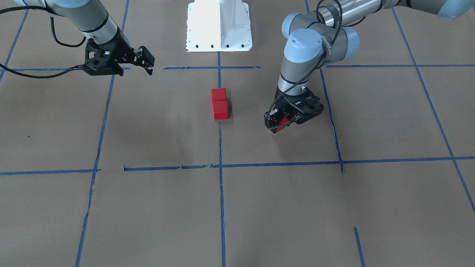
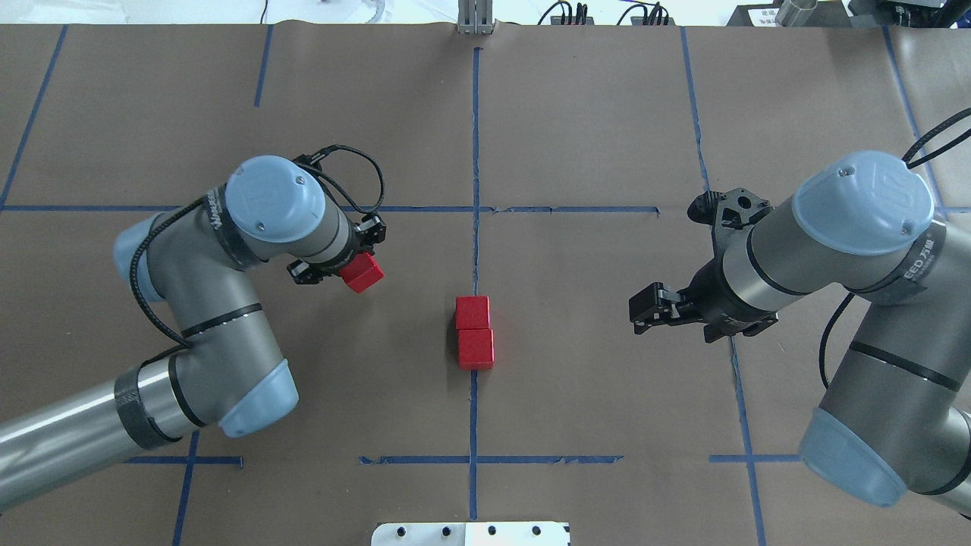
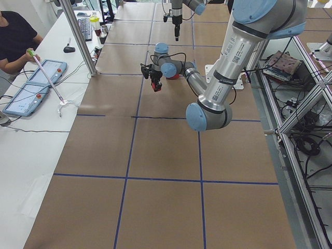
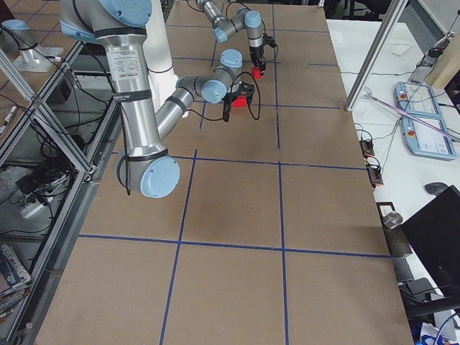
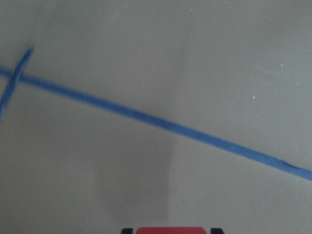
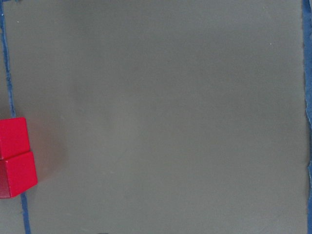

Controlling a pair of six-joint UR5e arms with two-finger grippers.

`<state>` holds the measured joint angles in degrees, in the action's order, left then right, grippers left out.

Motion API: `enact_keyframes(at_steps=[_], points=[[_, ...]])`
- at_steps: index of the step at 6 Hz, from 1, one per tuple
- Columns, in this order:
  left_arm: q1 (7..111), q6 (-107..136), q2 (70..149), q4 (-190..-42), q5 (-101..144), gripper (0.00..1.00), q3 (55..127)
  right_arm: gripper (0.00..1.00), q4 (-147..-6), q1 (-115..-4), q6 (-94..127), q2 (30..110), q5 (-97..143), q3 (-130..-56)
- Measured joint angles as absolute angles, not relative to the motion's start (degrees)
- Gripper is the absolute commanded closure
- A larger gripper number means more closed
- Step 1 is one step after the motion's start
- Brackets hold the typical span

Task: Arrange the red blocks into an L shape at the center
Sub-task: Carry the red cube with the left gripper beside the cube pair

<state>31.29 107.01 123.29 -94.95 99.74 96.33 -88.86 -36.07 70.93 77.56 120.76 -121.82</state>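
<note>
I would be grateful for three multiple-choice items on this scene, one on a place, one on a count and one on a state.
1. Where do the two touching red blocks lie?
A. on the central blue tape line
B. at the far edge of the table
C. in a corner of a grid square

2. How many red blocks are in view in all?
A. two
B. three
C. four

3. What is the state of the left gripper?
A. open and empty
B. shut on a red block
C. pressed onto the touching pair

Answers:
1. A, since the overhead view shows the pair sitting across the tape line.
2. B, since two stand on the paper and a third red block is in the left gripper.
3. B, since its fingers close on either side of that third block.
</note>
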Motion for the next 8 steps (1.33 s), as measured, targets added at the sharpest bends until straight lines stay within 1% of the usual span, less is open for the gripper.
enact_keyframes(at_steps=[1, 3, 7, 8], points=[[28.8, 118.0, 125.6, -90.0, 98.1, 0.97, 96.7, 0.00, -88.9, -36.1, 71.0, 77.5, 120.8, -121.9], [26.9, 137.7, 127.6, -86.6, 97.6, 1.00, 96.9, 0.00, -88.9, -36.1, 71.0, 77.5, 120.8, -122.2], [25.8, 154.1, 129.6, -82.4, 102.9, 1.00, 95.8, 0.00, -88.9, -36.0, 71.5, 77.6, 120.8, -122.3], [25.8, 156.2, 130.7, -82.0, 103.3, 1.00, 94.3, 0.00, -88.9, -36.0, 71.5, 77.6, 120.8, -122.3]])
